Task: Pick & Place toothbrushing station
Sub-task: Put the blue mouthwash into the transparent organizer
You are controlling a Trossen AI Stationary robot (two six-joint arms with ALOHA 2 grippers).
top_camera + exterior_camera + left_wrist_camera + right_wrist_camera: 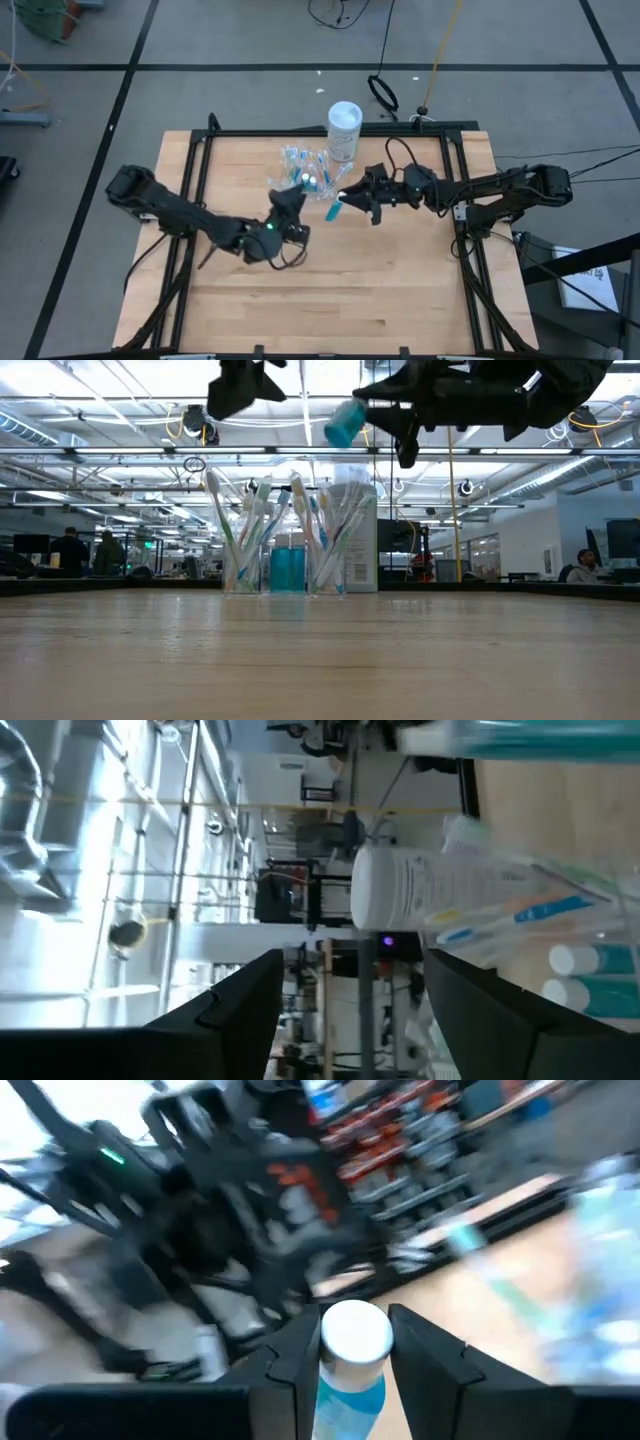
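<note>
Two clear plastic cups (245, 555) (325, 555) full of pastel toothbrushes stand upright on the table at the far middle, with blue toothpaste tubes (287, 568) standing between them. From above the cluster (305, 172) sits just in front of a white container. My right gripper (352, 196) is high above the table, just right of the cups, and is shut on a blue toothpaste tube (345, 422). My left gripper (287, 203) is open and empty, raised just on the near side of the cups. Its wrist view shows the toothbrushes (520, 910) ahead. My right gripper pinches the tube between its two fingers, on the white cap (355, 1332). The tube angles out from the fingers, with its blue body sticking out past the fingertips (300, 1355). The fingers come about level from the table's right. The tube is lifted clear, high above the table.
A taller white cylindrical container (344, 130) stands right behind the cups at the table's far edge; it also shows in the left wrist view (410, 885). Black frame rails (195, 180) run along the table's sides. Bare wood (350, 290) lies toward the near edge.
</note>
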